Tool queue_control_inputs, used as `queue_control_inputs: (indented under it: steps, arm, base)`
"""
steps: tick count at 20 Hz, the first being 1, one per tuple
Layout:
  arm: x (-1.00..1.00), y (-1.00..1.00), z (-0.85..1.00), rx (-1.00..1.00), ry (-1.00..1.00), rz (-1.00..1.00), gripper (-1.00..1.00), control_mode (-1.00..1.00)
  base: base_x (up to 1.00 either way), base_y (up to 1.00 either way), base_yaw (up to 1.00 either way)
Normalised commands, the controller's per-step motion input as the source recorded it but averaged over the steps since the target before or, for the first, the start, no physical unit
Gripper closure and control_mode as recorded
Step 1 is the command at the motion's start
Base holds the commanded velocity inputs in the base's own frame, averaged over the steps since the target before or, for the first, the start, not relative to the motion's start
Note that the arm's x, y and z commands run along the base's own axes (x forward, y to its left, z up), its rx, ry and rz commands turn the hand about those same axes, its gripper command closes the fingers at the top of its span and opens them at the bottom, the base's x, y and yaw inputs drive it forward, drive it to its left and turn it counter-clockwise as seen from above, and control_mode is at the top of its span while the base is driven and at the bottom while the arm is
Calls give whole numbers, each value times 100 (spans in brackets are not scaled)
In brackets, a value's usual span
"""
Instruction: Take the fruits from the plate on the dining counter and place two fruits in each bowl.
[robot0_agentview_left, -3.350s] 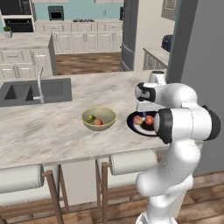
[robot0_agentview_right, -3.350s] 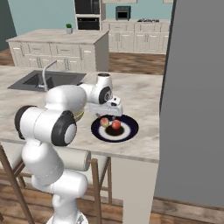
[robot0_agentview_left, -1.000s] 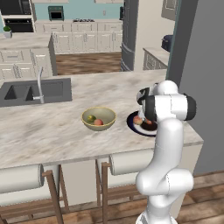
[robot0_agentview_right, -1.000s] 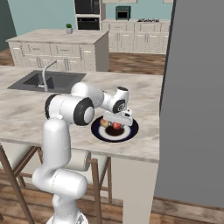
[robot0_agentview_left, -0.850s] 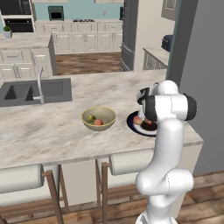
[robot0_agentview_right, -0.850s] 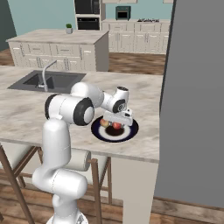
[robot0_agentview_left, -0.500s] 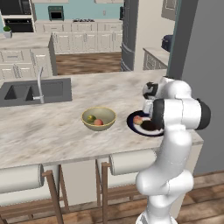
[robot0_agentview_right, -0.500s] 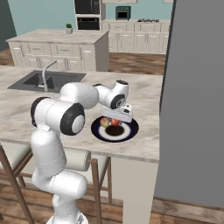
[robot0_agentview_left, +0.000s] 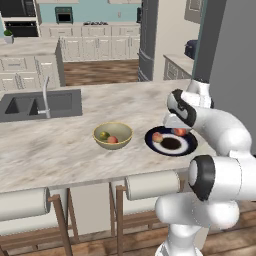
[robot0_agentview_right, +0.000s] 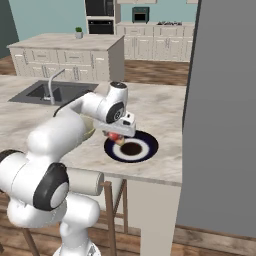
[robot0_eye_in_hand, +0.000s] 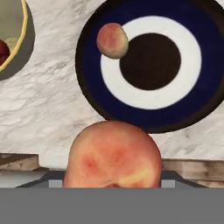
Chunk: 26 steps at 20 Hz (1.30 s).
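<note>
My gripper (robot0_agentview_left: 178, 128) hangs over the far right edge of the navy plate (robot0_agentview_left: 187, 146) on the dining counter (robot0_agentview_left: 60, 150), shut on a reddish-orange fruit (robot0_agentview_left: 180, 132). That fruit (robot0_eye_in_hand: 113, 157) looms large at the bottom of the hand view and hides the fingertips. In the right base view the gripper (robot0_agentview_right: 117, 134) holds the fruit (robot0_agentview_right: 115, 137) just above the plate (robot0_agentview_right: 145, 150). A second reddish fruit (robot0_agentview_left: 157, 137) lies on the plate's pale ring (robot0_eye_in_hand: 112, 40). The tan-yellow bowl (robot0_agentview_left: 124, 131), left of the plate, holds a green fruit (robot0_agentview_left: 104, 134) and a red fruit (robot0_agentview_left: 113, 139).
A sink (robot0_agentview_left: 35, 103) with a faucet (robot0_agentview_left: 46, 95) is set in the counter at the far left. Two stools (robot0_agentview_left: 150, 185) stand under the counter's near edge. A grey wall (robot0_agentview_right: 225, 100) rises close on the right of the plate.
The arm's elbow has swung down and out toward the cameras. The hand has stayed over the plate with the fruit in it, shifting only slightly.
</note>
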Motion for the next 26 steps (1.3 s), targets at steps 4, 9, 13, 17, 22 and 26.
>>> queue_control_inputs:
  steps: [4, 9, 13, 17, 22, 26]
  arm:
    - [-100, 15, 56, 0, 0, 2, 100, -100]
    - [-94, 33, 43, -4, -1, 2, 100, -100]
    - [-72, 35, 19, -4, -7, 1, 100, -100]
    - [-53, 21, 12, -2, -7, 0, 100, -100]
    - [0, 0, 0, 0, 0, 0, 100, -100]
    - [-1, 0, 0, 0, 0, 0, 100, 100]
  base:
    - [0, 0, 0]
    - [0, 0, 0]
    - [0, 0, 0]
    - [0, 0, 0]
    - [0, 0, 0]
    - [-22, 13, 0]
